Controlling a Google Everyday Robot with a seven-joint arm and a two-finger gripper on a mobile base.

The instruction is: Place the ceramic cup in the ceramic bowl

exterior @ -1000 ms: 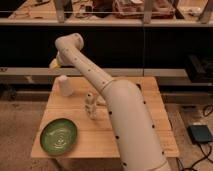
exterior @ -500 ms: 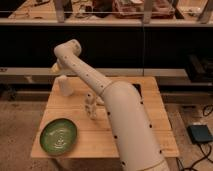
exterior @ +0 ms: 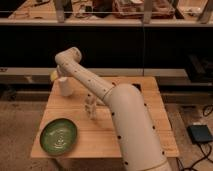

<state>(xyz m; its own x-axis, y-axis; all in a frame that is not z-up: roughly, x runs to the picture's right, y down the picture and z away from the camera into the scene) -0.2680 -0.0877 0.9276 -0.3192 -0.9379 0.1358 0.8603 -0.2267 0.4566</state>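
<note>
The white ceramic cup (exterior: 65,86) stands upright at the back left of the wooden table (exterior: 150,100). The green ceramic bowl (exterior: 58,136), with paler rings inside, sits at the table's front left corner with nothing in it. My white arm reaches from the lower right across the table to the back left. My gripper (exterior: 58,76) hangs just above and behind the cup, mostly hidden by the arm's wrist, with a yellow part showing at its left side.
A small pale knobbly figurine (exterior: 90,107) stands mid-table, close to my arm, between the cup and the bowl's right. Dark shelving (exterior: 125,45) runs behind the table. A grey box (exterior: 200,135) with cables lies on the floor at right.
My arm's wrist has swung slightly right and lower, bringing the gripper closer over the cup. The cup, bowl and figurine have not moved.
</note>
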